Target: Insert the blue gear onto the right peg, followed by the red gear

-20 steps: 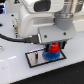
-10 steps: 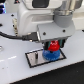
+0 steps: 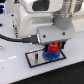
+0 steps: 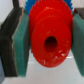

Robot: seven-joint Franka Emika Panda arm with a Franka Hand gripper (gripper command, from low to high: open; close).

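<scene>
My gripper (image 3: pixel 51 46) is shut on the red gear (image 3: pixel 51 49), just above the blue gear (image 3: pixel 50 55). The blue gear lies on the grey black-rimmed plate (image 3: pixel 35 59) toward the exterior view's right. In the wrist view the red gear (image 4: pixel 49 37) fills the middle with its centre hole facing the camera. It is clamped between the teal pads (image 4: pixel 20 45). Bits of the blue gear (image 4: pixel 31 4) peek out behind it. The right peg is hidden under the gears. The twin pin stands on the plate's left part in the exterior view.
The arm's white body (image 3: pixel 40 17) fills the upper half of the exterior view. A black cable (image 3: pixel 15 36) runs in from the exterior view's left. The plate rests on a white table (image 3: pixel 20 72).
The gripper with the red gear has come down slightly toward the blue gear. The blue gear and plate have not moved.
</scene>
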